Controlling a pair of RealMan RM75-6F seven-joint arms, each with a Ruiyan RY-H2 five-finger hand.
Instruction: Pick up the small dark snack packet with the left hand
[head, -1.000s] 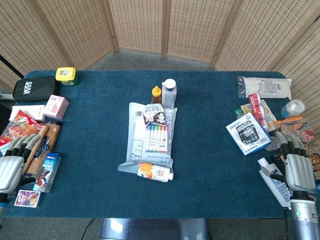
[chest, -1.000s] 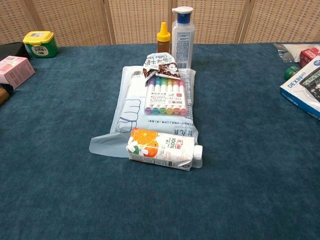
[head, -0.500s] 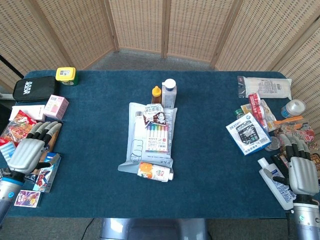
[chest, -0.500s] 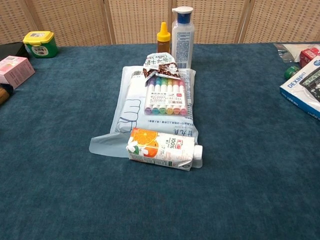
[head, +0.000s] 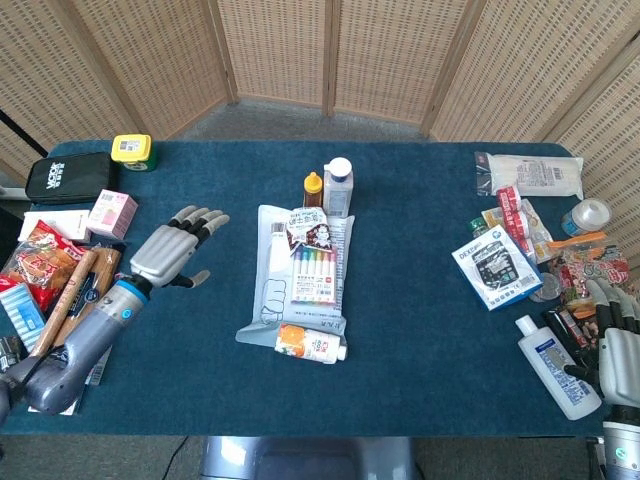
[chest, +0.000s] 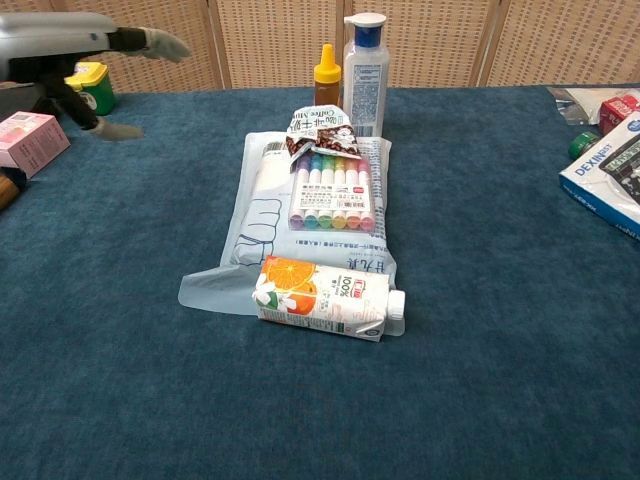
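The small dark snack packet lies on the far end of a pack of coloured markers, in the middle of the table. My left hand hovers over the blue cloth well to the left of the packet, fingers spread and holding nothing. In the chest view the left hand shows at the top left corner. My right hand sits at the table's right front corner, fingers extended and holding nothing.
The markers rest on a flat white pouch, with a juice carton at its near end. A yellow-capped bottle and a white bottle stand behind the packet. Snacks and boxes crowd the left edge; a calculator box and packets line the right.
My left hand has moved away from the left-edge clutter and swung right and forward over the cloth toward the centre. My right hand has drawn back toward the table's right front corner.
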